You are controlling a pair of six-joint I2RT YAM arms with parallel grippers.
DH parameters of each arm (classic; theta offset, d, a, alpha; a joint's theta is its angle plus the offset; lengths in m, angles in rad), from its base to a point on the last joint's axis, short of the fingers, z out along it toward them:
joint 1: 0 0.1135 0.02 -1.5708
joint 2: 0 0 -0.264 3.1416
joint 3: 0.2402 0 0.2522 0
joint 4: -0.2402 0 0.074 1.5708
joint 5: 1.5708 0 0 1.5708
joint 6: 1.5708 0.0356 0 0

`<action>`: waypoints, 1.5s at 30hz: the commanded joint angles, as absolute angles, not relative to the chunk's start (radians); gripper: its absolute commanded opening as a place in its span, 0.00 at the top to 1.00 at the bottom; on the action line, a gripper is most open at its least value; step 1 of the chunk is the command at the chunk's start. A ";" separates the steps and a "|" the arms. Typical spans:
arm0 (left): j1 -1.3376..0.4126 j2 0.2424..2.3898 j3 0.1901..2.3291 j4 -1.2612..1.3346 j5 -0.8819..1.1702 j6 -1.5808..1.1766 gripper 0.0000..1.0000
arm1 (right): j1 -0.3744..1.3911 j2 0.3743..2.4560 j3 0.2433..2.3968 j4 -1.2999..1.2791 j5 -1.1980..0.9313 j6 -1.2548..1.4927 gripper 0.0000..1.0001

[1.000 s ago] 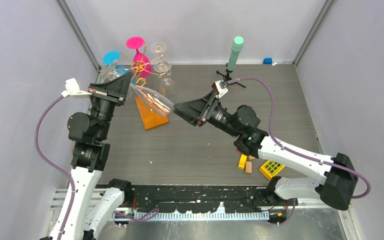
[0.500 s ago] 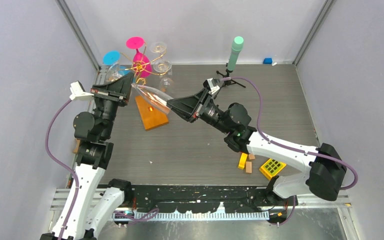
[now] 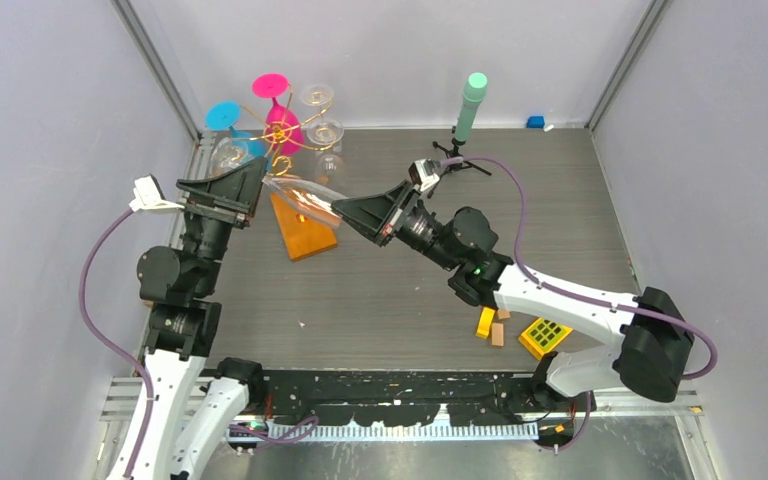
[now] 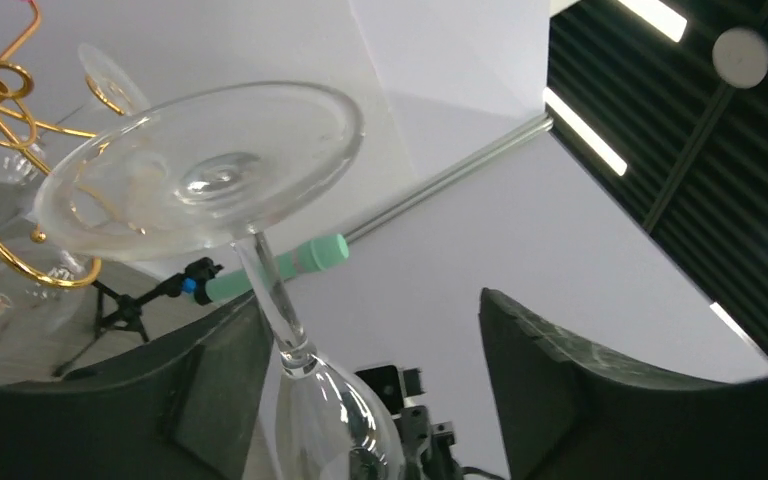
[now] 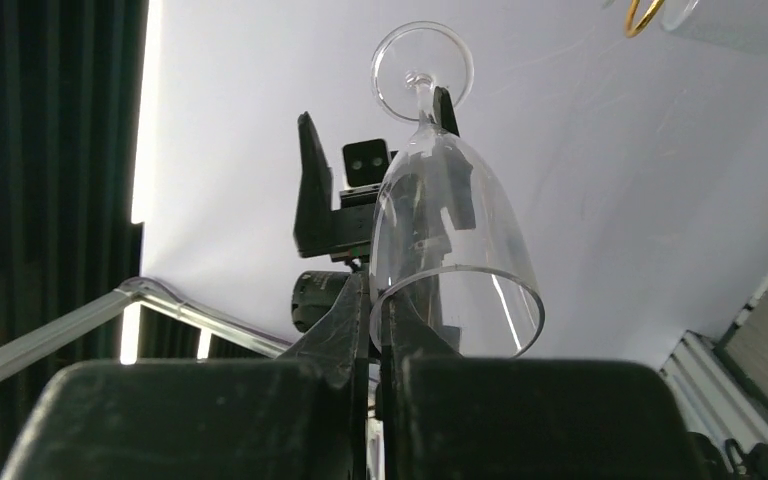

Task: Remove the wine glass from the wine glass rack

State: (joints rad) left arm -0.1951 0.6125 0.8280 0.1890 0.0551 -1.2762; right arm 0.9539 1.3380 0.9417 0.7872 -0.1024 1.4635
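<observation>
A clear wine glass (image 3: 302,196) hangs nearly level in the air between my two grippers, above the orange base (image 3: 300,232) of the gold wine glass rack (image 3: 280,135). My right gripper (image 3: 339,211) is shut on the rim of the bowl; in the right wrist view the jaws (image 5: 375,300) pinch the glass wall (image 5: 455,230). My left gripper (image 3: 257,186) stands open around the stem. In the left wrist view the stem (image 4: 272,300) runs close to the left finger (image 4: 210,380), and the right finger (image 4: 560,390) stands well apart from it.
On the rack hang a pink glass (image 3: 282,125), a blue one (image 3: 223,115) and clear ones (image 3: 322,130). A mint-green cylinder on a black tripod (image 3: 470,105) stands at the back. Small wooden blocks (image 3: 490,325) and a yellow grid piece (image 3: 544,336) lie near the right arm.
My right gripper moved in to the bowl and shut on its rim. My left gripper, which had been shut on the stem, has opened.
</observation>
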 commanded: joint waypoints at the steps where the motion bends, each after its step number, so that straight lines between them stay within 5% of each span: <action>1: -0.200 0.609 0.908 0.151 0.223 -1.152 0.18 | 0.951 1.247 0.998 0.731 -0.008 1.301 1.00; 11: -0.199 0.613 0.998 -0.081 0.527 -0.824 0.01 | 0.951 1.009 1.100 0.208 0.216 0.913 1.00; 16: -0.199 0.561 1.029 -0.290 0.460 -0.602 0.00 | 0.951 0.933 1.274 -0.278 0.503 0.708 1.00; 23: -0.200 0.512 1.029 -0.525 0.253 -0.418 0.00 | 0.951 1.093 1.556 -0.944 0.581 0.581 1.00; 30: -0.199 0.495 1.035 -0.568 0.151 -0.321 0.00 | 0.950 1.358 1.727 -1.231 0.486 0.458 1.00; 45: -0.206 0.447 0.974 -0.592 0.098 -0.291 0.00 | 0.795 1.713 1.936 -1.268 0.138 0.290 1.00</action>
State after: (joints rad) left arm -0.1974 0.4553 0.9855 -0.5968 0.1234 -0.3195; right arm 0.8326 1.6909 1.8629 -1.2621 0.2333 0.3470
